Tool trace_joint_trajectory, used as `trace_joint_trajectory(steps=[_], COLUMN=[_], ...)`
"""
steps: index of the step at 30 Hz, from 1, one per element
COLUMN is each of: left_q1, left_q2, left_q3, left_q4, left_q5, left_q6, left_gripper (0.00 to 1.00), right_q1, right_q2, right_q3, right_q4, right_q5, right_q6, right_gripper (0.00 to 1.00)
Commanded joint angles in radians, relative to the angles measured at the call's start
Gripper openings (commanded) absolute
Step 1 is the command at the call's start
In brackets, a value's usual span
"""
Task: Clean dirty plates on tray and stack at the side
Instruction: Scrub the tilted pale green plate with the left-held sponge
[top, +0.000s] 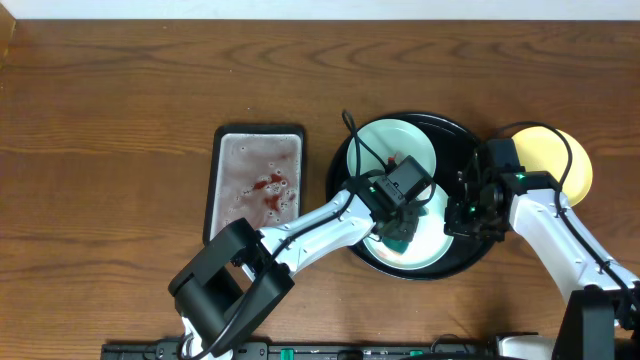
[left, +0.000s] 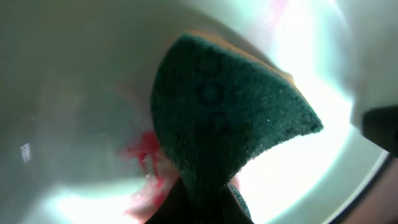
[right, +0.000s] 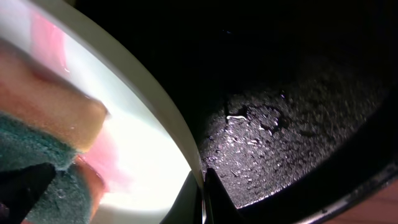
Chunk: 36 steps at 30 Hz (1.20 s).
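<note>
Cleaning is unfinished: your left gripper (top: 400, 240) clenches a green sponge (left: 224, 118) on the red-smeared mint-white round plate (left: 74, 81) in the round black tray (right: 298, 93), right gripper (top: 462, 222) pinching its rim, pale yellow plate (top: 575, 165) outside the tray's right edge.

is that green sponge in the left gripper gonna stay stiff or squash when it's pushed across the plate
Likely squashy: the sponge is visibly folded where the left gripper pinches it, so it should bend rather than push back. Its orange face will probably drag on the glossy plate, not skid.
</note>
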Motion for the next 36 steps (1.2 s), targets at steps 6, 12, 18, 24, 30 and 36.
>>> trace_joint_trajectory(steps=[6, 12, 18, 24, 30, 36], left_q1=[0.040, 0.034, 0.003, -0.008, 0.011, 0.068], left_q2=[-0.062, -0.118, -0.116, -0.070, 0.000, 0.005], left_q3=[0.003, 0.003, -0.003, -0.017, -0.022, -0.022], left_q4=[-0.056, -0.033, 0.044, 0.045, 0.032, -0.028], left_q5=[-0.234, -0.219, -0.074, -0.076, -0.126, -0.215], left_q6=[0.069, 0.038, 0.014, 0.003, 0.009, 0.016], left_gripper=[0.07, 0.07, 0.08, 0.07, 0.07, 0.07], right_q1=[0.005, 0.005, 0.005, 0.005, 0.005, 0.005], right_q2=[-0.003, -0.003, -0.003, -0.003, -0.003, -0.003], right_q3=[0.000, 0.000, 0.000, 0.000, 0.000, 0.000], right_q4=[-0.009, -0.009, -0.007, -0.008, -0.011, -0.011], right_q5=[0.011, 0.011, 0.011, 0.011, 0.011, 0.011], right_q6=[0.013, 0.013, 0.013, 0.013, 0.013, 0.013], right_gripper=[0.01, 0.01, 0.01, 0.01, 0.01, 0.01])
